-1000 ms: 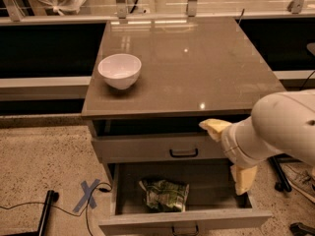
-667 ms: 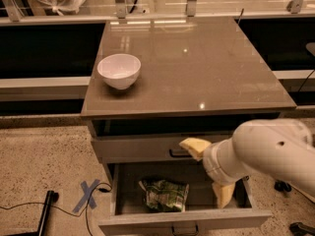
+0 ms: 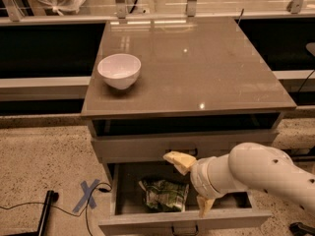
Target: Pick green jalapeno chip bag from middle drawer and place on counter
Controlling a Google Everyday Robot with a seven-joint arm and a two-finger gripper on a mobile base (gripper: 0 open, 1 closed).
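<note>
Camera view: hand (image 3: 185,185), fingers apart, hangs beside the chip bag (image 3: 165,194) in the drawer (image 3: 147,221). Bag seems light, crinkly; pinch a fold.

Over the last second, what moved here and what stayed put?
The gripper swung left and down to the open middle drawer, just right of the green jalapeno chip bag. Its jaws are spread and hold nothing. The bag, drawer and white bowl on the counter stayed put.
</note>
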